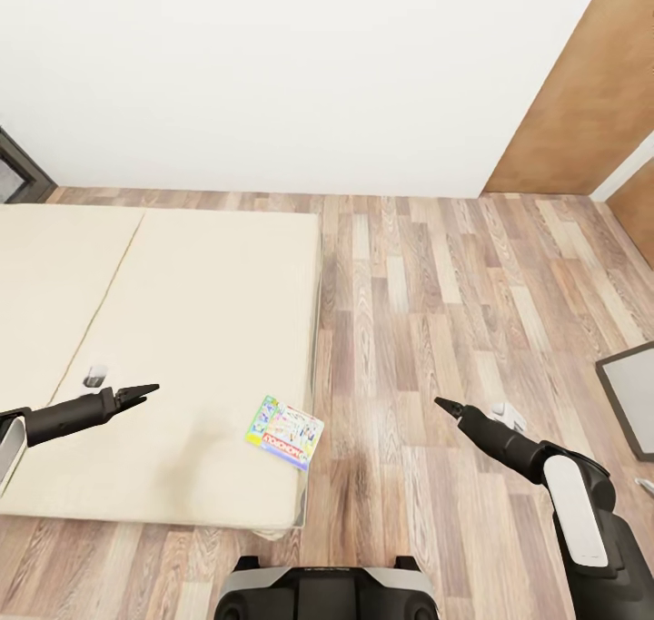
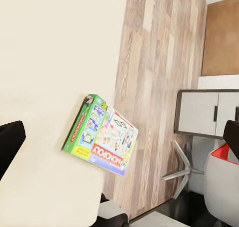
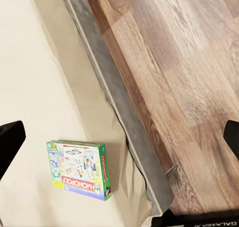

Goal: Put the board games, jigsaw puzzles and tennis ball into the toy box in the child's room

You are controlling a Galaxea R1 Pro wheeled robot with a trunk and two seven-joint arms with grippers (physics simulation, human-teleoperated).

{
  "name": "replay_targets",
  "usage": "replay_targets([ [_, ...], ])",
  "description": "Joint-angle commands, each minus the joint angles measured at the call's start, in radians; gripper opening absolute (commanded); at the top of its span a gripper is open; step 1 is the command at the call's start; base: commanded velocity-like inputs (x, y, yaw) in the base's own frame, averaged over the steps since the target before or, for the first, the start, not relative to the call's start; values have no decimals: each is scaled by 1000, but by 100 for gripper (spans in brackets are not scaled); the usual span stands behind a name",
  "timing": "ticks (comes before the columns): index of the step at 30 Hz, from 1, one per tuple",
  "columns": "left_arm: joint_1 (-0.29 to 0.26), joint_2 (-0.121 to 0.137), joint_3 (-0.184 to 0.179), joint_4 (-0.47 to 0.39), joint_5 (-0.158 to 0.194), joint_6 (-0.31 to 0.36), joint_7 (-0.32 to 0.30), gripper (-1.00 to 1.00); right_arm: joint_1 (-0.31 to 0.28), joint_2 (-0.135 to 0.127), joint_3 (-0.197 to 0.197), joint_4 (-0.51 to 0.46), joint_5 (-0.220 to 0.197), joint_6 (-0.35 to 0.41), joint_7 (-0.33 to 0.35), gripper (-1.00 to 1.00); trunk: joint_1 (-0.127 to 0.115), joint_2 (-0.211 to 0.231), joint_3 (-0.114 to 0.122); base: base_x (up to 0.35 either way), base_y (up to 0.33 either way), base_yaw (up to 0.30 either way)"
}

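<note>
- Cream bed [image 1: 182, 329] carries one board game [image 1: 284, 432], a green-edged Monopoly box lying flat near the mattress's floor-side edge.
- It lies between the two sets of fingers, nearer the left fingers [image 1: 145, 391], which hang over the bed and are wide open.
- Right fingers [image 1: 446, 408] hang over the wood-plank floor [image 1: 436, 311], well apart from the box; they too are wide open.
- Box's long axis runs slantwise to the bed edge, one corner almost at that edge.
</note>
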Motion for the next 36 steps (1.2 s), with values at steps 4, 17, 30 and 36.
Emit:
replay_targets([
  [4, -1, 0, 0, 0, 3, 8, -2, 100, -1, -1, -2, 0, 7, 6, 9, 100, 1, -1, 5, 0, 0, 38],
  [17, -1, 0, 0, 0, 3, 8, -2, 100, -1, -1, -2, 0, 7, 6, 9, 100, 1, -1, 27, 0, 0, 63],
  [30, -1, 0, 0, 0, 3, 8, -2, 100, -1, -1, -3, 1, 7, 6, 9, 100, 1, -1, 48, 0, 0, 67],
  [36, -1, 0, 0, 0, 3, 8, -1, 100, -1, -1, -2, 1, 9, 6, 9, 100, 1, -1, 58, 0, 0, 67],
])
